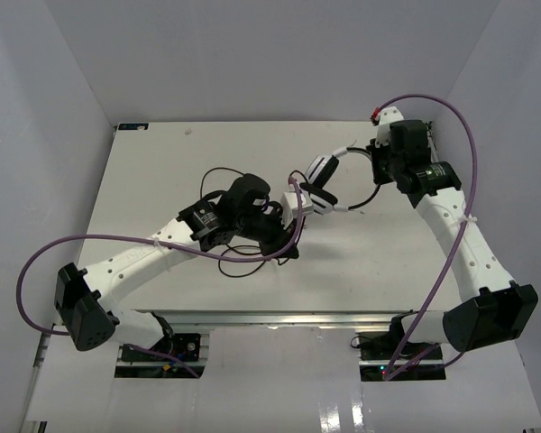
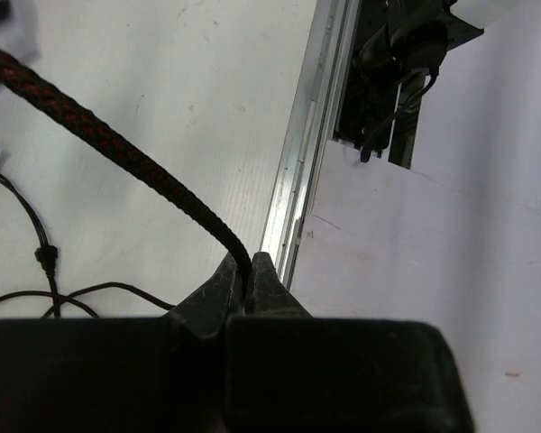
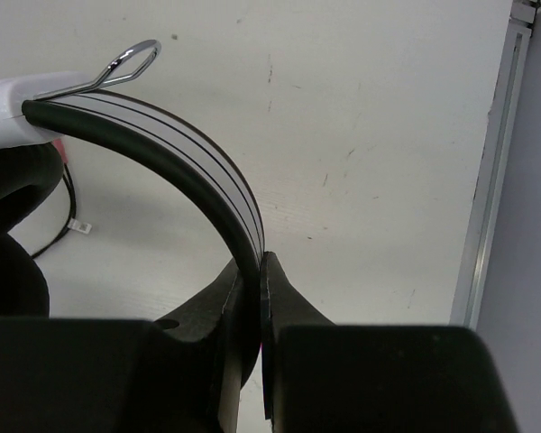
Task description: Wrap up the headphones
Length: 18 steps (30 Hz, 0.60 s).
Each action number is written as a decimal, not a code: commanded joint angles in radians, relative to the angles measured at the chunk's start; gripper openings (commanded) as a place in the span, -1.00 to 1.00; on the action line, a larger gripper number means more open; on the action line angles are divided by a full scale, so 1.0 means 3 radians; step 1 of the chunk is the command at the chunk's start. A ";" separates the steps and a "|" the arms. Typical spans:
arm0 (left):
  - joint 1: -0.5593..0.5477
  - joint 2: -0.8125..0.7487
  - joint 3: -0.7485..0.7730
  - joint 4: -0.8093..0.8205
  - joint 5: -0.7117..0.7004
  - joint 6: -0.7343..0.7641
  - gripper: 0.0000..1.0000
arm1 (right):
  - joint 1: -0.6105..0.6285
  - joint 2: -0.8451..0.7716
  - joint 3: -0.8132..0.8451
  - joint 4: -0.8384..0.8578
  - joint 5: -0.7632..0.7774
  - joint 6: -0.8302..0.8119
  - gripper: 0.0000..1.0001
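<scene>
The headphones (image 1: 319, 173) are held over the middle of the table, earcups to the left. My right gripper (image 1: 377, 165) is shut on the white, black-striped headband (image 3: 185, 167), pinched between the jaws (image 3: 259, 271); a dark earcup (image 3: 9, 194) shows at the left. My left gripper (image 1: 287, 244) is shut on a braided black-and-red stretch of cable (image 2: 117, 149), which runs up and to the left from the jaws (image 2: 246, 278). Thin black cable (image 1: 237, 262) lies in loose loops on the table under the left arm; it also shows in the left wrist view (image 2: 45, 257).
The white table (image 1: 153, 171) has white walls at the back and on both sides. A metal rail (image 1: 279, 317) runs along its near edge, with both arm bases in front of it. Purple arm cables (image 1: 473, 171) arc beside each arm.
</scene>
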 commanded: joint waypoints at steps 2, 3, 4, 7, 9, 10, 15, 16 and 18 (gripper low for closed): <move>-0.0020 -0.0134 -0.0350 0.0407 0.0028 -0.0112 -1.00 | -0.0230 -0.0118 0.0318 0.0236 -0.0786 0.0647 -0.85; -0.0024 -0.0152 -0.0441 0.0471 0.0011 -0.0112 -1.00 | -0.0310 -0.0143 0.0331 0.0236 -0.0923 0.0711 -0.85; -0.0021 -0.0152 -0.0495 0.0531 -0.0009 -0.0112 -1.00 | -0.0366 -0.0157 0.0342 0.0236 -0.1036 0.0747 -0.85; -0.0020 -0.0109 -0.0546 0.0682 -0.0074 -0.0115 -1.00 | -0.0511 -0.0180 0.0374 0.0229 -0.1636 0.0807 -0.85; -0.0020 -0.0074 -0.0522 0.0715 -0.0126 -0.0112 -1.00 | -0.0556 -0.0206 0.0380 0.0221 -0.1817 0.0810 -0.85; -0.0020 -0.0083 -0.0493 0.0733 -0.0189 -0.0109 -1.00 | -0.0556 -0.0249 0.0346 0.0229 -0.1806 0.0744 -0.85; -0.0015 -0.0274 -0.0451 0.0823 -0.0363 -0.0072 -1.00 | -0.0560 -0.0418 0.0163 0.0251 -0.1576 0.0544 -0.85; -0.0015 -0.0279 -0.0445 0.0812 -0.0362 -0.0060 -1.00 | -0.0562 -0.0432 0.0127 0.0251 -0.1630 0.0549 -0.85; -0.0015 -0.0264 -0.0429 0.0767 -0.0341 -0.0040 -1.00 | -0.0562 -0.0461 0.0069 0.0251 -0.1714 0.0559 -0.85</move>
